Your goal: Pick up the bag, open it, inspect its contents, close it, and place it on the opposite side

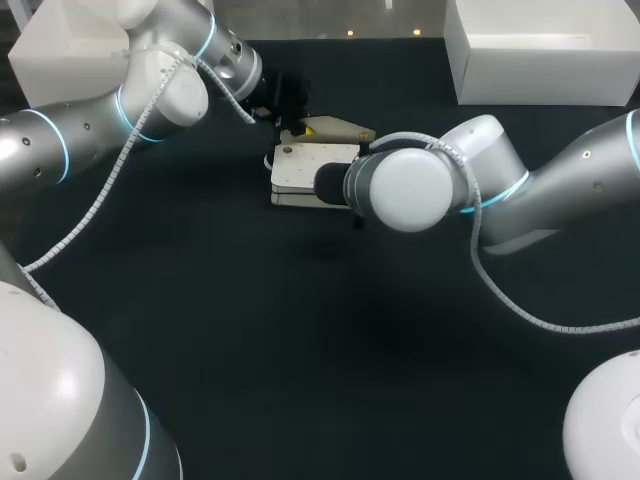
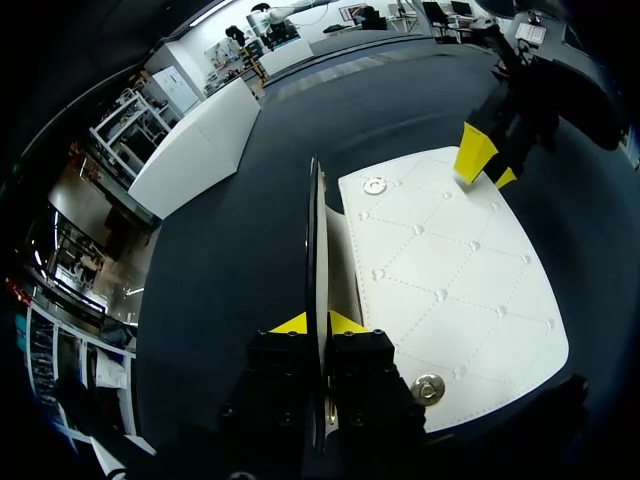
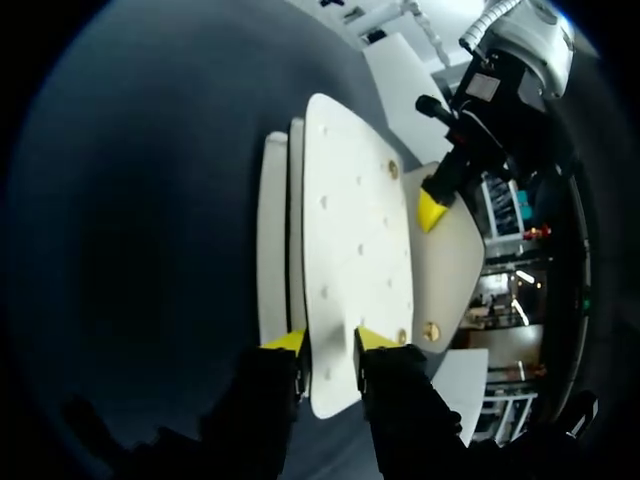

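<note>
Bag (image 1: 312, 165) lying on tabletop (image 1: 300, 350); left claw (image 2: 318, 325) pinching its upright flap edge, right claw (image 3: 330, 342) clamping its white panel edge.

One bag, two arms, two boxes.
One white bag (image 1: 312, 165) lies on the table (image 1: 250, 350), toward 12 o'clock of its middle. There are two arms, the left arm (image 1: 60, 140) from 9 o'clock and the right arm (image 1: 580, 170) from 3 o'clock. The two grippers, left gripper (image 2: 317, 323) and right gripper (image 3: 330, 340), have two yellow tips (image 2: 293, 325) each, four in all. There are two white boxes: a box (image 1: 60, 70) at 11 o'clock, a box (image 1: 540, 50) at 1 o'clock. The left wrist view shows two metal snaps (image 2: 375, 185) on the bag.
</note>
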Available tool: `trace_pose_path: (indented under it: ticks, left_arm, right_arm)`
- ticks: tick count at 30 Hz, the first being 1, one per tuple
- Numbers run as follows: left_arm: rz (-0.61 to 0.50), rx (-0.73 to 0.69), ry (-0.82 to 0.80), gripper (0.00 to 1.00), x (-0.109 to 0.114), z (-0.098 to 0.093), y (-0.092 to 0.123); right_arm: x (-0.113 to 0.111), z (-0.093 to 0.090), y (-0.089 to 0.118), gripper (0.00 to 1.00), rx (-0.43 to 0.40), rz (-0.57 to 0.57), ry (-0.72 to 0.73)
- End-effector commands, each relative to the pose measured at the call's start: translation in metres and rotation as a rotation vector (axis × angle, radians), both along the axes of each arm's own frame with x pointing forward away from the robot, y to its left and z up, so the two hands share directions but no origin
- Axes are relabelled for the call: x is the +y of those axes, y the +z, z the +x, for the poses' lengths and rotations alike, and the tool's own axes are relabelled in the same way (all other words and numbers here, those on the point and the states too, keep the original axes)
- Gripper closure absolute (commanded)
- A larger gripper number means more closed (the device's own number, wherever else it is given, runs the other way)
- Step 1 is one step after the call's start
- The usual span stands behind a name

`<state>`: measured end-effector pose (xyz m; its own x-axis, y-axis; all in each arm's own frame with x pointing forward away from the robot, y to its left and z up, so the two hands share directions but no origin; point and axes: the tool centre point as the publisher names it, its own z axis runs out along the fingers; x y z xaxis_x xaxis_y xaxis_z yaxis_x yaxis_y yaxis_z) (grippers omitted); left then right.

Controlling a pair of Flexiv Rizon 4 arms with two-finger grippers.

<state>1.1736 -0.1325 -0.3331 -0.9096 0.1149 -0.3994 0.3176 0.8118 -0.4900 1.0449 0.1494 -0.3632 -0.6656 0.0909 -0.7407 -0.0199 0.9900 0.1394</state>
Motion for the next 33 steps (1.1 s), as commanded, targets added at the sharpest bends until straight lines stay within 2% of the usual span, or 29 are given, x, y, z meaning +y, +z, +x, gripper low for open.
trace_pose_path:
  ticks: [1,13,15,16,24,33]
  left_arm:
    - [0.000,0.002,-0.002,1.00,0.000,0.001,-0.002]
    - [-0.004,0.003,-0.008,1.00,0.000,-0.001,-0.003]
    - [-0.012,-0.001,-0.013,1.00,0.001,-0.002,-0.003]
    - [-0.013,-0.003,-0.014,1.00,0.001,-0.003,-0.003]
    - [-0.065,-0.047,-0.038,1.00,0.004,-0.012,0.000]
    - [-0.055,-0.114,-0.053,1.00,0.005,-0.028,0.001]
  right_arm:
    - [0.000,0.004,-0.005,0.77,-0.005,0.006,0.001]
    - [0.000,0.004,0.000,0.91,-0.026,0.014,-0.009]
    - [0.000,0.004,0.000,0.99,-0.028,0.014,-0.010]
    - [0.000,0.004,0.000,1.00,-0.028,0.014,-0.010]
    - [0.000,0.004,0.000,1.00,-0.026,0.013,-0.007]
    - [0.002,0.005,-0.002,1.00,-0.013,0.012,-0.005]
